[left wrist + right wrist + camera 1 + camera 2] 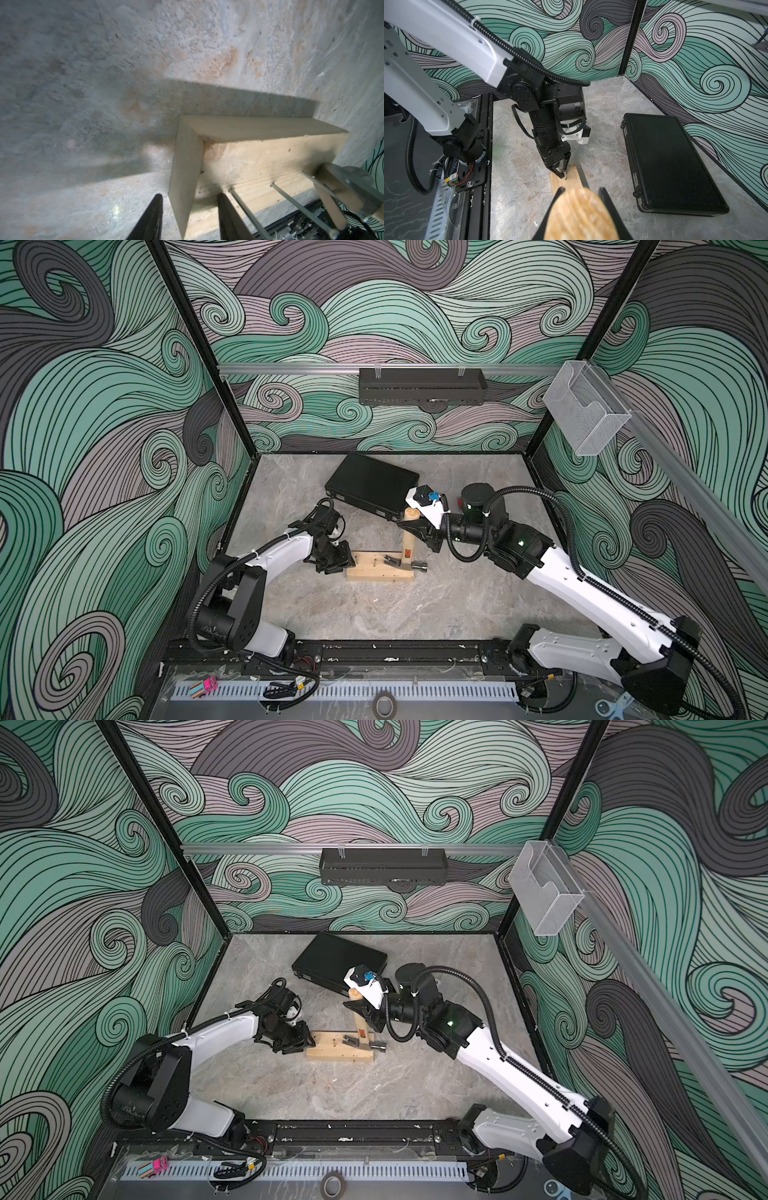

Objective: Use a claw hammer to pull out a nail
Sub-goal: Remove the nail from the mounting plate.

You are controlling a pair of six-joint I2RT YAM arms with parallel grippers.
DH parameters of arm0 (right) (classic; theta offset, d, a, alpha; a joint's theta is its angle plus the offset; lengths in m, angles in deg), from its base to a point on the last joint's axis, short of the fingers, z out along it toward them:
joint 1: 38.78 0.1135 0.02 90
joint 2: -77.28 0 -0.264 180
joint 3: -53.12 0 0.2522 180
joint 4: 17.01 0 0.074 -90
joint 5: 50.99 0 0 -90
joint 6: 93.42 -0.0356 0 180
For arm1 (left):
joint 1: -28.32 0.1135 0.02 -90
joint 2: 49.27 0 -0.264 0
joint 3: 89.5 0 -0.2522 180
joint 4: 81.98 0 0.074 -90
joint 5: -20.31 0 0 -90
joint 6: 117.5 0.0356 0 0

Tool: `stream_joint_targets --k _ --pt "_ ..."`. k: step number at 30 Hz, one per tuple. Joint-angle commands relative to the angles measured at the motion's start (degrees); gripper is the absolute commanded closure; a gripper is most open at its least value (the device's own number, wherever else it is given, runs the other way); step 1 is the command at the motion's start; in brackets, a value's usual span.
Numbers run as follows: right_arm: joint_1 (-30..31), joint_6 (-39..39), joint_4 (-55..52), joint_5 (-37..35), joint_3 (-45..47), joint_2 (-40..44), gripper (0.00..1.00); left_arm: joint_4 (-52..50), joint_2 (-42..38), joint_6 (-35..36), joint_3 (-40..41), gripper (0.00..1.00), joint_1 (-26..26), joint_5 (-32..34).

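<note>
Closest to the right wrist camera is the round, grainy butt of the claw hammer (581, 216), blurred and filling the foreground. The right gripper (581, 188) is clamped on the pale handle, with one black finger pressed to each side.

In both top views the hammer stands nearly upright with a slight lean. Its grey head is down on the end of the wooden block (380, 570) nearer the right arm, and its handle rises toward the back wall. The grip sits high on the handle, just under the butt and above the orange-and-black label. The claw points along the block toward the left arm, and the striking face juts past the block's end.

The block lies flat on the grey marbled table (374, 614), between the two arms. Three nails (295, 203) stand up from its top face in the left wrist view. The farthest one meets the hammer's claw, but blur hides whether it sits in the slot.

The left gripper (190, 195) hangs over the block's other end with its fingers apart and nothing held. One finger is above the top face just beside the nearest nail. The other is out beyond the end face, with a strip of table showing between it and the wood.

Behind the block and apart from it, a closed black case (372, 485) lies flat near the back wall.
</note>
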Motion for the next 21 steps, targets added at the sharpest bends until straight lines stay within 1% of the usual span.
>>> stream_joint_targets --k 1,11,21 --pt "-0.5 -2.8 6.3 2.3 1.5 1.5 1.0 -0.6 2.3 0.7 2.4 0.58 0.1 4.0" --pt "-2.4 -5.7 10.4 3.9 6.6 3.7 1.0 0.6 2.3 -0.1 4.4 0.6 0.1 4.4" --pt "-3.0 -7.7 14.2 4.1 10.9 6.3 1.0 0.3 1.4 0.4 5.0 0.6 0.1 5.7"
